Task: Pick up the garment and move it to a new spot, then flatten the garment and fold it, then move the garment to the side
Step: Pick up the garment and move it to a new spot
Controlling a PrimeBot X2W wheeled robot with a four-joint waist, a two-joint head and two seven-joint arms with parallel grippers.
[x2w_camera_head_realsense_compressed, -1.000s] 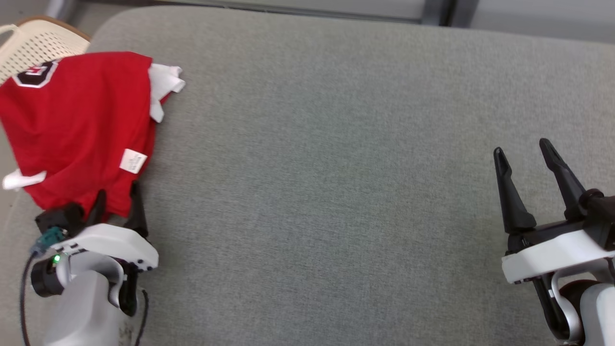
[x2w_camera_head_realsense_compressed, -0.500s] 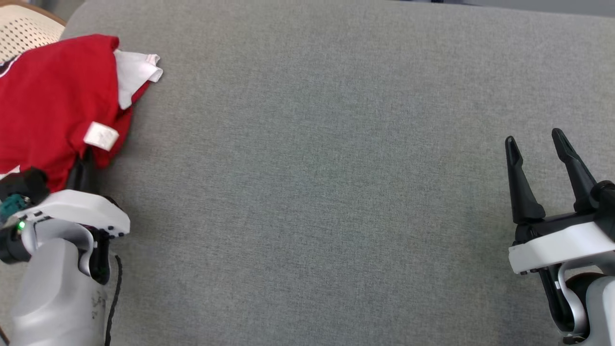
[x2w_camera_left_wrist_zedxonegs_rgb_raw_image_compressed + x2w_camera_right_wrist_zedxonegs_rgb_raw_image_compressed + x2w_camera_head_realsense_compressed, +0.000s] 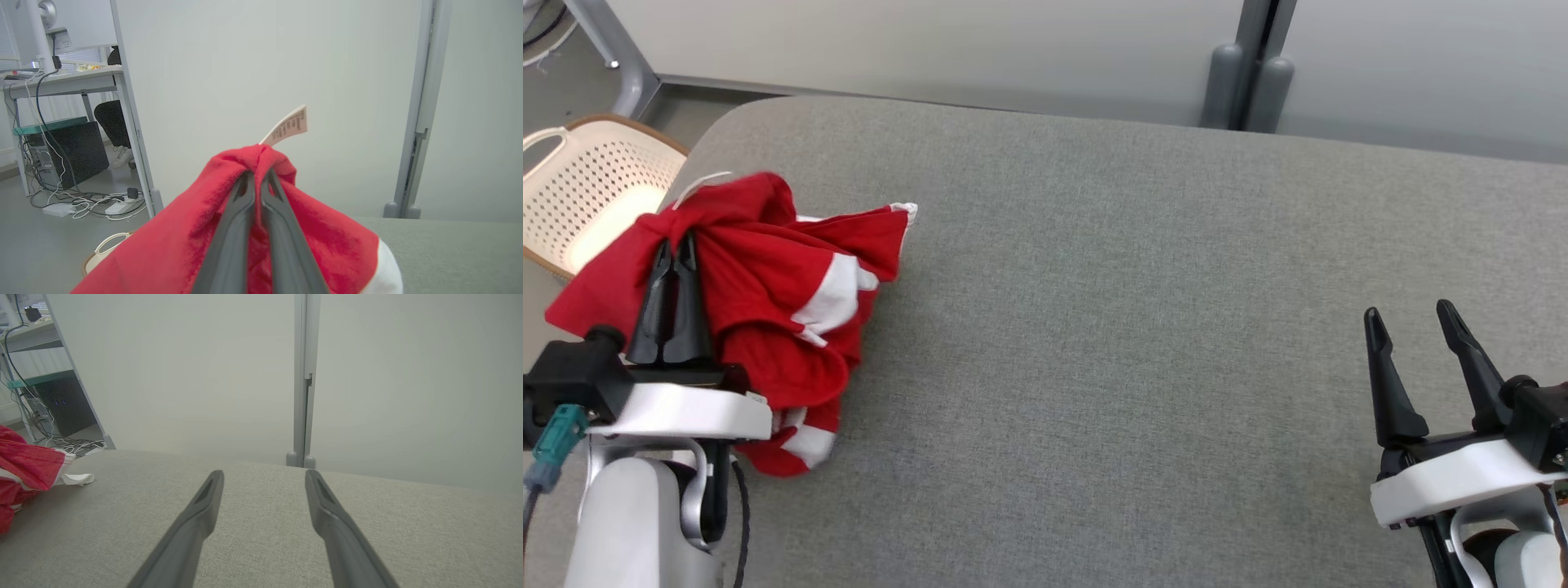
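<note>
Clamping the left gripper [image 3: 678,241] on one small fold of the red garment [image 3: 760,278], bunched at the grey surface's [image 3: 1135,327] left end, while the right gripper [image 3: 1407,310] is idling wide open, we are risking the fabric slipping out mid-carry.

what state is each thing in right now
garment: bunched up, not folded, pinched at a top fold, its lower part on the grey surface
left gripper: jaws shut on the garment
right gripper: jaws open, holding nothing, over the grey surface
care label: sticking up past the pinched fold
basket: upright, off the surface's left end
</note>
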